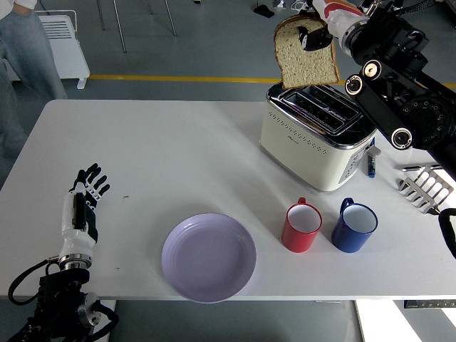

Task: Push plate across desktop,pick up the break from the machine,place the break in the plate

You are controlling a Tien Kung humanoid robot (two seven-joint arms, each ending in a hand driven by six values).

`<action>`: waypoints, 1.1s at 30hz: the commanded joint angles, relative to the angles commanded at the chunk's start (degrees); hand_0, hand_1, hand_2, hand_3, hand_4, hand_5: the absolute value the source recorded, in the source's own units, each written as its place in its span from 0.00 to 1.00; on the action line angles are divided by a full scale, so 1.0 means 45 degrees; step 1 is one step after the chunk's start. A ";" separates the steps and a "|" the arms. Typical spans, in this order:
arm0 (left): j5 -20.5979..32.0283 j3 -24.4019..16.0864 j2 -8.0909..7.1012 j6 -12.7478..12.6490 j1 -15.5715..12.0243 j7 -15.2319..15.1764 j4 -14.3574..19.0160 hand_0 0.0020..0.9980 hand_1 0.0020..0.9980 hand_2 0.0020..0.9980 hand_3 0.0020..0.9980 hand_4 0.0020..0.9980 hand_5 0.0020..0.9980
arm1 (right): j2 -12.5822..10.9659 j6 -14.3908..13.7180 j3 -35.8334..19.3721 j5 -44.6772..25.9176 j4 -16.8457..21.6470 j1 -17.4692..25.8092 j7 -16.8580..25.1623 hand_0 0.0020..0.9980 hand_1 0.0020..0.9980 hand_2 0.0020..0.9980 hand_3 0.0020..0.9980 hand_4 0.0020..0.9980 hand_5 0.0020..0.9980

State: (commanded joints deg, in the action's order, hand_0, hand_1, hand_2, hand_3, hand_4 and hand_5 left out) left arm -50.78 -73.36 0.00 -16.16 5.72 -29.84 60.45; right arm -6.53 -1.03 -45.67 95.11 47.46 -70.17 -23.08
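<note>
A slice of bread (306, 55) hangs above the cream toaster (317, 135), clear of its slots. My right hand (318, 28) is shut on the bread's top edge, with the arm coming in from the upper right. A lavender plate (209, 257) sits empty near the table's front edge, centre. My left hand (84, 199) is held open above the table at the left, well apart from the plate.
A red mug (302, 226) and a blue mug (354, 225) stand right of the plate, in front of the toaster. A blue marker (371, 162) and a white rack (426, 187) lie at the right. A person's legs (28, 50) stand at the far left.
</note>
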 joint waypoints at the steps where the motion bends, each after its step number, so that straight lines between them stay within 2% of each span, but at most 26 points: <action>1: 0.0000 -0.0007 0.0000 0.0000 -0.0008 0.0002 0.0000 0.76 0.82 0.88 0.81 0.59 1.00 | -0.0109 -0.0085 0.0201 -0.0579 0.0414 0.0086 -0.0163 0.46 0.44 0.45 0.47 0.19 0.03; 3: 0.0000 -0.0017 0.0000 0.0001 -0.0012 0.0004 0.0000 0.76 0.82 0.88 0.81 0.59 1.00 | -0.0212 -0.0140 0.0378 -0.1281 0.0764 0.0185 -0.0305 0.45 0.44 0.45 0.47 0.19 0.03; 8: -0.0024 -0.0045 0.0000 0.0005 0.0011 0.0004 0.0022 0.76 0.82 0.88 0.81 0.59 1.00 | -0.0615 -0.0214 0.1279 -0.3622 0.2362 0.0627 -0.0678 0.45 0.44 0.45 0.47 0.19 0.03; 12: -0.0021 -0.0086 0.0000 0.0005 0.0022 0.0010 0.0020 0.76 0.82 0.88 0.81 0.59 1.00 | -0.0869 -0.0178 0.1774 -0.4536 0.3152 0.0879 -0.0738 0.46 0.43 0.45 0.47 0.19 0.03; 16: -0.0025 -0.0155 0.0000 0.0001 0.0001 0.0019 0.0010 0.76 0.82 0.88 0.81 0.59 1.00 | -0.1327 0.0025 0.2775 -0.6051 0.4391 0.1368 -0.0648 0.45 0.43 0.45 0.47 0.19 0.03; 22: -0.0024 -0.0200 0.0000 -0.0005 -0.0003 0.0026 -0.0037 0.76 0.82 0.88 0.81 0.59 1.00 | -0.1579 0.0153 0.3748 -0.7388 0.4988 0.1905 -0.0442 0.44 0.43 0.45 0.47 0.18 0.03; 33: -0.0031 -0.0277 0.0000 -0.0013 0.0065 0.0015 -0.0055 0.76 0.82 0.88 0.81 0.59 1.00 | -0.1761 -0.0185 0.4747 -0.7994 0.5359 0.2630 0.0076 0.42 0.42 0.44 0.47 0.18 0.04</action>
State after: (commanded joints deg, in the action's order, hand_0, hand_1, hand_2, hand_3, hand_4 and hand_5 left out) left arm -50.92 -74.61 0.00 -16.22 6.02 -29.77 60.21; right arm -14.45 -1.86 -24.31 59.14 71.58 -58.33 -22.73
